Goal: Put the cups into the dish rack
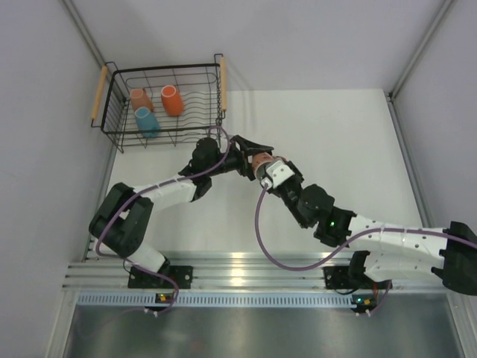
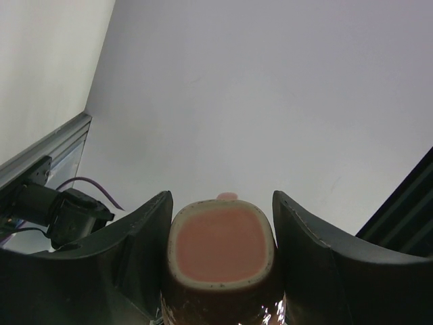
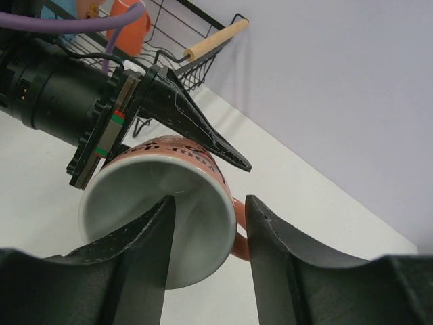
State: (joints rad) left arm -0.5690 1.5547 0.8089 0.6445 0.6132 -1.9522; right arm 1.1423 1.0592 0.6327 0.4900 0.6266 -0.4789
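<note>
A salmon-pink cup (image 1: pixel 259 161) with dark lettering hangs above the middle of the table between both arms. My left gripper (image 1: pixel 250 153) is shut on it, its fingers (image 2: pixel 145 230) pressed against the sides near the cup's base (image 2: pixel 220 244). My right gripper (image 3: pixel 210 202) stands open astride the rim of the cup (image 3: pixel 162 203), one finger inside the pale interior, the other outside by the handle. The dish rack (image 1: pixel 164 71) sits at the far left and holds three cups: a salmon-pink one (image 1: pixel 141 99), an orange one (image 1: pixel 171 100) and a light blue one (image 1: pixel 147 121).
The rack's wooden handles (image 1: pixel 222 74) stick out at its sides. Grey walls close in on the left, back and right. A purple cable (image 1: pixel 261 224) loops over the table from the right arm. A metal rail (image 1: pixel 246 272) runs along the near edge.
</note>
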